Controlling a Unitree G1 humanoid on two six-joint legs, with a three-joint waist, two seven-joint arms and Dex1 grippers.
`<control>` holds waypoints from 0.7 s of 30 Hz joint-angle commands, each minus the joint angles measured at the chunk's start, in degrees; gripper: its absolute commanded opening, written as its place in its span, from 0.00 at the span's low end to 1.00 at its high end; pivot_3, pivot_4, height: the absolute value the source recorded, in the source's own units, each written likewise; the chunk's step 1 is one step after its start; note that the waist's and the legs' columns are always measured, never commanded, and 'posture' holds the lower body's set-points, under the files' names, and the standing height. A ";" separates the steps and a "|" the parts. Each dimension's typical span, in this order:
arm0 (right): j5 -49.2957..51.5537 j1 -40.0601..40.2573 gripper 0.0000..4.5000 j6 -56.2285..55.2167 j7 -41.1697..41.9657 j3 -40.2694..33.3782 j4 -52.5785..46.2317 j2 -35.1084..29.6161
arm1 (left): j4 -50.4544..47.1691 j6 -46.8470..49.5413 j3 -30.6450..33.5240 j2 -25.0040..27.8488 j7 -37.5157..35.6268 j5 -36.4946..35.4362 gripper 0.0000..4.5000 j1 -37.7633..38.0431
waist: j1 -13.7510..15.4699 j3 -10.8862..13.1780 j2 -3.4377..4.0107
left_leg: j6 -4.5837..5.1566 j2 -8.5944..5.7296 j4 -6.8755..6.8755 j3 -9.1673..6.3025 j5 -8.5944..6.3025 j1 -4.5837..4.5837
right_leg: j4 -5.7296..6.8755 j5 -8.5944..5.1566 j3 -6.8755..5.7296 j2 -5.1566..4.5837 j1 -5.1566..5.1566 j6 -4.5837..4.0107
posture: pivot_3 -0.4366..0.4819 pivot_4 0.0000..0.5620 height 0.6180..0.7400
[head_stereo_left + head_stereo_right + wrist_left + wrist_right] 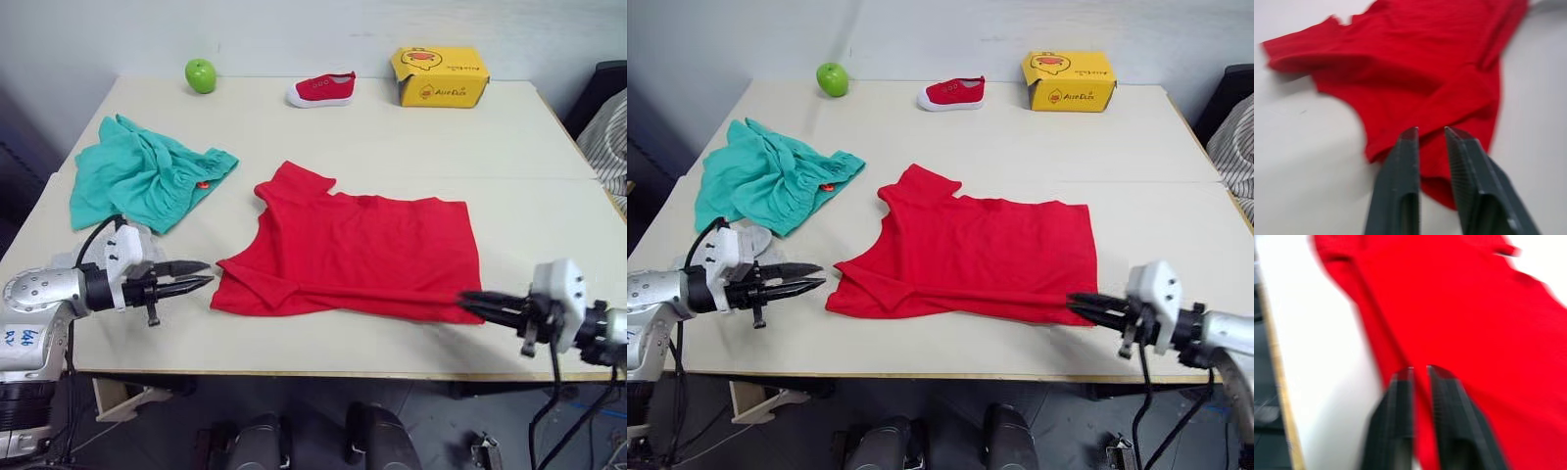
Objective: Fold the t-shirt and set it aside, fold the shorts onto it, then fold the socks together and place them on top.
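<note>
red cloth dominating the near half of the pale table [392,147]: t-shirt [362,250] lying mostly flat, long side along the near edge, one sleeve poking up toward the far side, left end folded over itself in a loose flap. left gripper [201,275] hovering just left of that folded end, fingers parted by a narrow gap, tips aimed at the cloth without touching it. right gripper [468,299] hovering above the shirt's near right corner, tips not touching the hem; fingers [1442,382] nearly together with a thin slit between, and no cloth sits pinched inside. grey socks [749,240] half hidden behind the left gripper, left of the shirt. teal shorts [142,176] bunched and wrinkled farther back and left of the shirt, well apart from it. beyond the shirt along the far edge: green apple [200,74], small red shoe [322,89], yellow box [440,75].
</note>
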 commanded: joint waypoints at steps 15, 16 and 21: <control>-12.19 -10.13 0.00 -21.41 -0.43 11.11 21.78 6.76 | 5.94 -12.59 -16.20 -13.33 8.25 13.10 0.01 -6.88 | -0.08 0.00 0.00 | 0.07 -0.03 0.00 0.00 0.05 0.02 | 0.06 0.01 -0.02 0.00 0.01 0.01 | 0.48 0.27 1.00; -12.30 -10.48 0.00 -21.34 -0.58 11.10 22.58 6.77 | 7.01 -13.05 -16.23 -13.37 8.73 13.63 0.01 -7.43 | -0.08 0.00 0.00 | 0.07 -0.03 0.00 0.00 0.05 0.01 | 0.04 0.01 -0.03 0.00 0.01 0.01 | 0.48 0.27 1.00; -12.68 -12.13 0.00 -22.24 -2.27 10.43 26.87 7.21 | 11.48 -14.73 -16.39 -14.57 12.91 16.31 0.01 -9.72 | -0.14 -0.01 0.00 | 0.08 -0.02 0.00 0.00 0.05 0.02 | 0.01 0.01 -0.06 0.00 0.04 0.01 | 0.48 0.27 1.00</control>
